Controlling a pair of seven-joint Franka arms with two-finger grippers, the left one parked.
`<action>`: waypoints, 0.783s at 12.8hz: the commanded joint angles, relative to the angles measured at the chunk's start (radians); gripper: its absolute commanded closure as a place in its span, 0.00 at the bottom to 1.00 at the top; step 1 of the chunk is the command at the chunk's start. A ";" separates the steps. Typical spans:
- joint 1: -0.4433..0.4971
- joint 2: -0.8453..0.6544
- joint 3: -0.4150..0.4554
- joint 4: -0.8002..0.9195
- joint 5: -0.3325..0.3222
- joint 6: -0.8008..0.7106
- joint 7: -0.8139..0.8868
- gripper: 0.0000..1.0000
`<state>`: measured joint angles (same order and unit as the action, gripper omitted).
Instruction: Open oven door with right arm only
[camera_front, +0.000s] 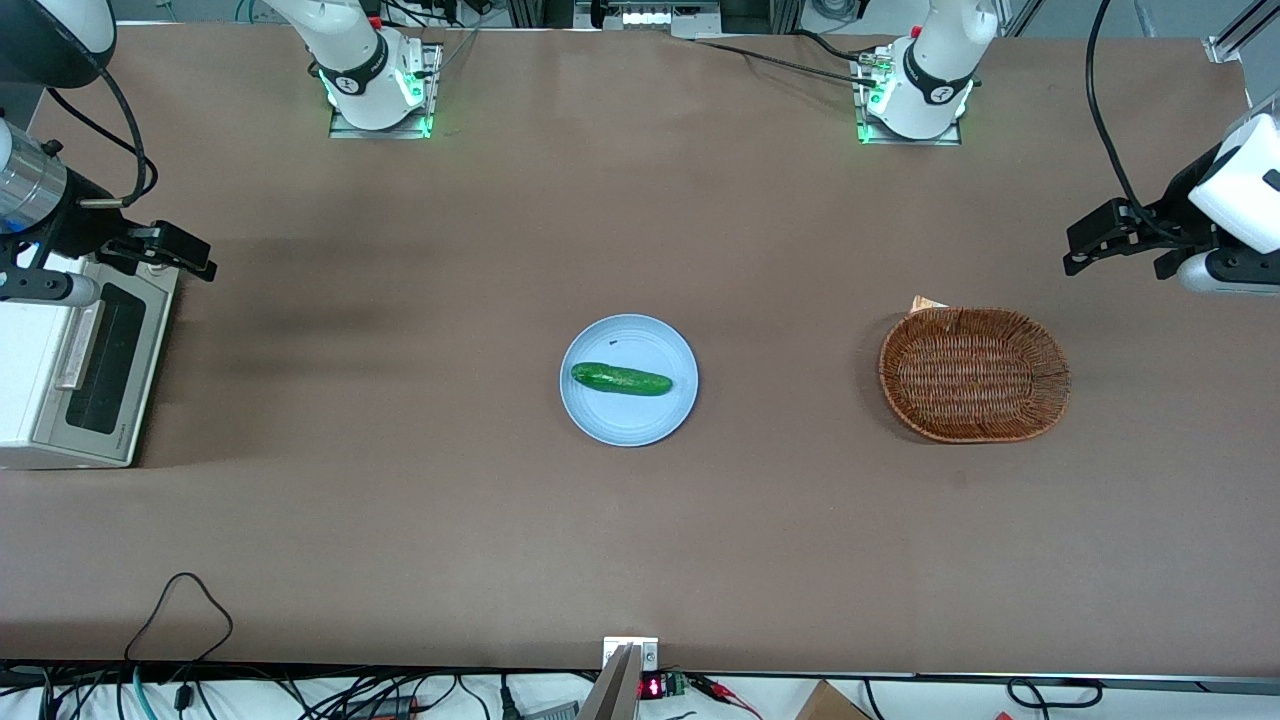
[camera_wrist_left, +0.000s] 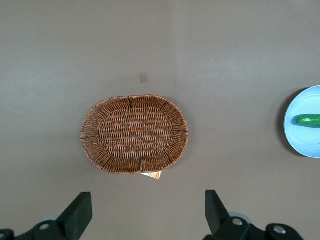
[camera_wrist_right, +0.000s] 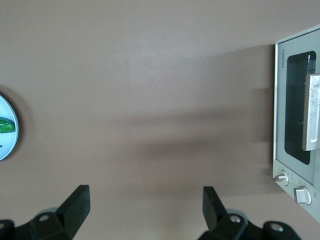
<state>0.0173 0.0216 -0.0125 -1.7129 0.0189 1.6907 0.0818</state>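
Observation:
The off-white toaster oven (camera_front: 25, 370) stands at the working arm's end of the table. Its oven door (camera_front: 105, 362), a silver-grey frame round a dark window with a silver bar handle (camera_front: 78, 345), is shut and faces the table's middle. The right arm's silver wrist (camera_front: 25, 190) hangs above the oven's farther corner. Its gripper (camera_front: 195, 258) is open and empty, above the table in front of the oven, farther from the front camera than the handle. In the right wrist view the gripper (camera_wrist_right: 145, 205) spans bare table, apart from the door (camera_wrist_right: 295, 107) and handle (camera_wrist_right: 312, 112).
A light blue plate (camera_front: 660, 345) with a cucumber (camera_front: 621, 379) lies mid-table. A wicker basket (camera_front: 973, 374) lies toward the parked arm's end. Two white knobs (camera_wrist_right: 281, 177) sit beside the door on the oven's front.

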 joint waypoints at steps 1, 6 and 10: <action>-0.002 0.012 0.008 0.029 0.016 -0.023 -0.002 0.00; -0.005 0.012 0.006 0.029 0.018 -0.031 -0.005 0.00; -0.007 0.012 0.006 0.029 0.019 -0.054 -0.007 0.00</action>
<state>0.0179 0.0217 -0.0099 -1.7127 0.0211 1.6671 0.0816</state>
